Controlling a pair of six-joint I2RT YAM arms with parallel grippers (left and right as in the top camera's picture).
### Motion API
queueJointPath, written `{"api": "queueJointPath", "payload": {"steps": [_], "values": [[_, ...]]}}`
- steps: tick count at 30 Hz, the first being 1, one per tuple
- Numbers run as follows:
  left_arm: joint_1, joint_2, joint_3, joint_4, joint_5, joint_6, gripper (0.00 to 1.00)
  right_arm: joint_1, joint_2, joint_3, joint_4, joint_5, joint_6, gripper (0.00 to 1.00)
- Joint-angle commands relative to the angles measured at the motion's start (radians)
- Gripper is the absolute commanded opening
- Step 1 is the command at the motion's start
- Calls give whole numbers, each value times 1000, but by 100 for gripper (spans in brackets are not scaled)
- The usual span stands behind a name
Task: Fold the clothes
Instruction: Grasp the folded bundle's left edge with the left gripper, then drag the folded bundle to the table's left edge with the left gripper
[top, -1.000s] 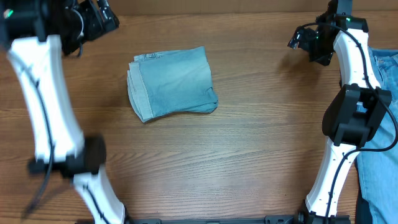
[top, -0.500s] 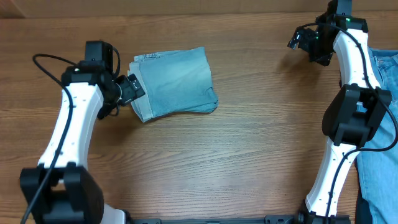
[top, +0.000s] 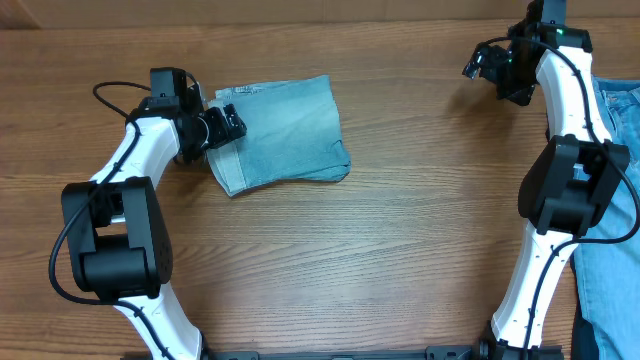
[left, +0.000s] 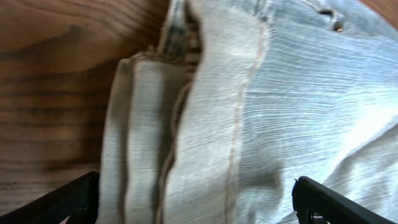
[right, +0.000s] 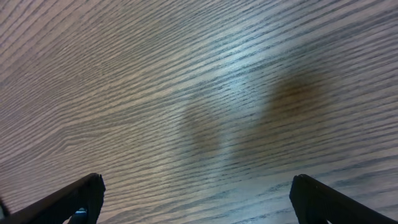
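Already folded, the shorts (top: 290, 130) lay on the table (top: 400, 250) — left gripper (top: 226, 124) gaped wide over their layered edge, gripping nothing; right gripper (top: 482, 62) hung equally wide, empty.

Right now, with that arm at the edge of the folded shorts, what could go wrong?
The left gripper stands open over the stacked left edge of the shorts; closing there might catch only some layers and pull the fold apart. A sideways nudge could also slide the whole bundle across the smooth table.

Folded shorts (top: 285, 130) upper left, blue denim (top: 610, 290) right edge, bare tabletop (top: 400, 230) between
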Motion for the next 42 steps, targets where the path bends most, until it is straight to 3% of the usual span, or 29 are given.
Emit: {"api": "queueJointPath", "payload": {"steps": [1, 11, 27, 35, 37, 39, 40, 42], "values": [[-7, 8, 2, 26, 7, 26, 100, -5, -45, 18, 3, -4, 5, 100], [-41, 35, 2, 88, -117, 53, 100, -5, -45, 18, 3, -4, 5, 100], [-70, 36, -6, 172, -109, 56, 100, -5, -45, 18, 3, -4, 5, 100], [-85, 179, -6, 193, -102, 41, 100, -5, -45, 18, 3, -4, 5, 100], [-85, 182, -6, 194, -43, 41, 72, -5, -45, 18, 3, -4, 5, 100], [-84, 178, -4, 195, 3, 41, 51, -5, -45, 18, 3, -4, 5, 100], [-84, 177, -4, 190, 7, 42, 32, -5, -45, 18, 3, -4, 5, 100], [-83, 176, -3, 187, 7, 41, 15, -5, -45, 18, 3, -4, 5, 100]]}}
